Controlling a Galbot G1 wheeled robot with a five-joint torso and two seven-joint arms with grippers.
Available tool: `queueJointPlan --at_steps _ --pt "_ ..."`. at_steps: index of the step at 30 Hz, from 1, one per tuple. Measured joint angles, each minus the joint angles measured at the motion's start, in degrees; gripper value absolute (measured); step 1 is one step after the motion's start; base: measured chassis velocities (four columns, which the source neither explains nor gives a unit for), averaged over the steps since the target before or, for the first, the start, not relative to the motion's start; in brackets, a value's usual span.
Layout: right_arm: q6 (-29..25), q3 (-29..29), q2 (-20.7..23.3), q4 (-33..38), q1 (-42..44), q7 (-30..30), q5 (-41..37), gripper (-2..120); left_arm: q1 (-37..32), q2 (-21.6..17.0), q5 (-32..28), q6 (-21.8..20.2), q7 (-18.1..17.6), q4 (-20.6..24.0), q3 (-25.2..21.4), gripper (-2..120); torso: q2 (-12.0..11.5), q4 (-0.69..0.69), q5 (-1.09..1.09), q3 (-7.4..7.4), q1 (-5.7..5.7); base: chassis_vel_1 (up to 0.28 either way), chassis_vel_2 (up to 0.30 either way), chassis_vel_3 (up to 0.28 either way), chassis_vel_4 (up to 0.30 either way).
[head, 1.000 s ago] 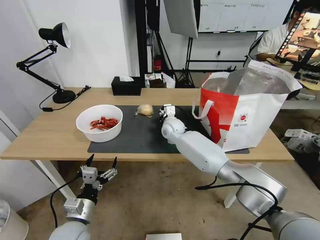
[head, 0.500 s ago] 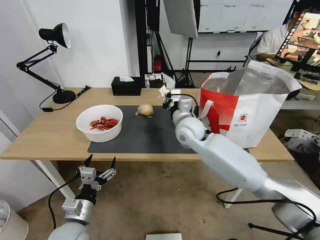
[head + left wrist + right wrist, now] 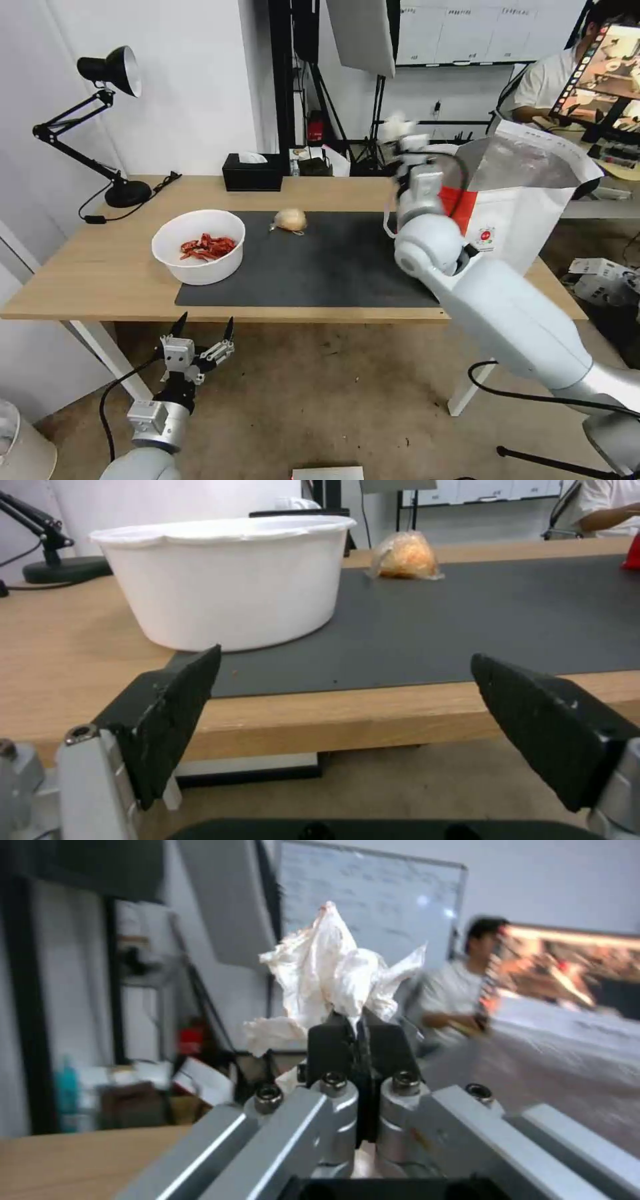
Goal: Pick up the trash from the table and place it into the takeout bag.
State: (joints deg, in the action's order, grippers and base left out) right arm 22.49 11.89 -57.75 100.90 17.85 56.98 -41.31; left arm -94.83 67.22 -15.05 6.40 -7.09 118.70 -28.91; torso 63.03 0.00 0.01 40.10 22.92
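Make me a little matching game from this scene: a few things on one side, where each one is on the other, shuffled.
Things:
1. crumpled white tissue
2. white round bowl of red shell scraps
3. beige wrapped lump
4. black desk lamp

Places:
A. far end of the dark grey mat
B. the table's left back corner
C. pinched in the right gripper jaws, raised by the bag
D. left edge of the mat

Pairs: 1-C, 2-D, 3-A, 4-B

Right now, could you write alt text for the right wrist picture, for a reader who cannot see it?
The right gripper, its black fingers pinched shut, holds up a crumpled white tissue in the air. Beyond it on one side slopes the silver foil lining of the takeout bag; a strip of light-wood table shows in one corner.
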Motion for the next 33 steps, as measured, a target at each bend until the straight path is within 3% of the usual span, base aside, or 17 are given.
queueJointPlan --at_steps 8,24,27,33 --pt "1.6 -0.9 2.2 1.9 -1.6 4.2 -10.3 0 0.3 -0.3 0.0 0.0 0.0 -0.1 0.4 100 0.0 0.0 -0.01 0.0 0.0 0.0 0.0 0.0 0.0" --pt "1.2 -1.1 4.9 4.2 -2.1 5.7 -13.3 57 2.0 -1.1 -1.7 -1.1 0.0 -0.2 1.6 100 0.0 0.0 -0.01 0.0 0.0 0.0 0.0 0.0 0.0" --pt "0.5 -1.3 5.6 4.9 -1.8 4.0 -13.4 67 2.1 -1.1 -1.7 -1.2 0.0 -0.2 1.9 100 0.0 0.0 -0.01 0.0 0.0 0.0 0.0 0.0 0.0" --pt "-5.7 -2.0 8.5 10.5 2.0 -8.8 -16.2 91 2.6 -1.6 -2.0 -1.2 0.0 0.3 1.8 100 0.0 0.0 -0.02 0.0 0.0 0.0 0.0 0.0 0.0"
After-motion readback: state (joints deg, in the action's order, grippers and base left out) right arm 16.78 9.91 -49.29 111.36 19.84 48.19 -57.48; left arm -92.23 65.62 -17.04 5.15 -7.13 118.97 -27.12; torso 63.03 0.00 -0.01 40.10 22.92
